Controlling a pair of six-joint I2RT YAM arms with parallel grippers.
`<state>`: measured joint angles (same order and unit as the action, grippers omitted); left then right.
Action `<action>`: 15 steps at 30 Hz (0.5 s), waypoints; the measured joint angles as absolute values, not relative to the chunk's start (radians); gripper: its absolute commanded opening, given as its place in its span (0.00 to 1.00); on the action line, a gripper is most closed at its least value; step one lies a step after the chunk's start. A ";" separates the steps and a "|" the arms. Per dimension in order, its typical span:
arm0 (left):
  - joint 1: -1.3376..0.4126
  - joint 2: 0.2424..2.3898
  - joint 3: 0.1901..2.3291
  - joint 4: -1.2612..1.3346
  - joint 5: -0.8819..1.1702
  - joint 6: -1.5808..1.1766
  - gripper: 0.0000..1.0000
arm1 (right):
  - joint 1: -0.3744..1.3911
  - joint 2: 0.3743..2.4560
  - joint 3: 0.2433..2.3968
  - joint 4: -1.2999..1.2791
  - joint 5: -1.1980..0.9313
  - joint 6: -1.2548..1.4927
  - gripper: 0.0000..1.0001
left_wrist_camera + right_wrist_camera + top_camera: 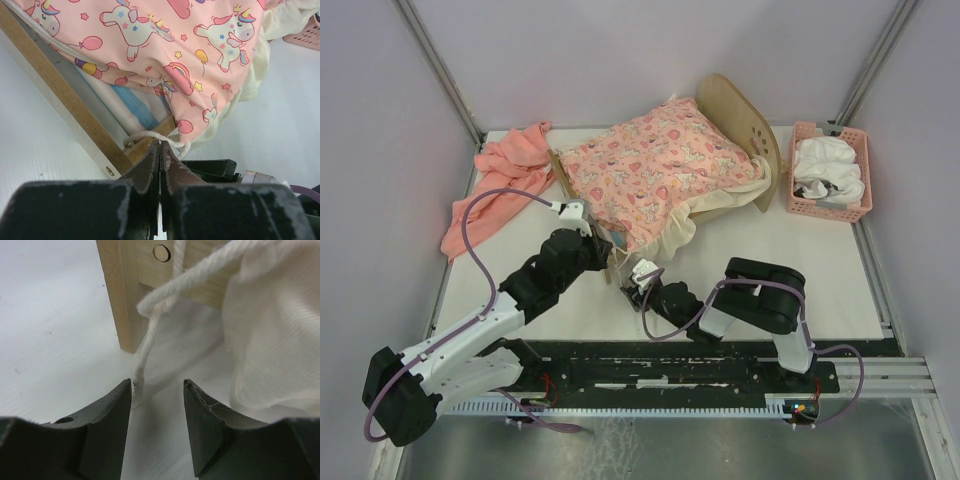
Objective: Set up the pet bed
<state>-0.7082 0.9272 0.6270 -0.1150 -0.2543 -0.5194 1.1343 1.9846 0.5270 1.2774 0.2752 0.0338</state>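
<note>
**Cord work at the near corner of the pet bed**
The pet bed (735, 115) sits across the back middle of the table (820, 270), with a unicorn cushion (650, 165) heaped on it and cream cloth (270, 330) spilling over its near side. At the bed's near corner the left tool (160, 145) is closed, apparently pinching the white cord (150, 340) that comes off the wooden frame. The right tool (157, 385) is open just beside that corner's leg, with the loose cord end lying ungripped between its fingers. I'd judge they are fastening this cord. Next, the right tool must take the free end while the left keeps it taut. The tools crowd each other against the leg and overhanging cloth. There is open table on the bed's near and right-arm sides, a pink basket (825, 212) past the headboard end, and a salmon cloth (495, 185) off the foot end.
</note>
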 measured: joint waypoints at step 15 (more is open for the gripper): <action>-0.708 0.817 0.651 -0.206 -0.280 -0.517 0.03 | 1.134 2.037 0.568 1.296 0.270 0.048 0.02</action>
<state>-0.7082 0.8165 0.6510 -0.2058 -0.2802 -0.5171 1.1343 2.0373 0.5682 1.2957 0.2695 0.0483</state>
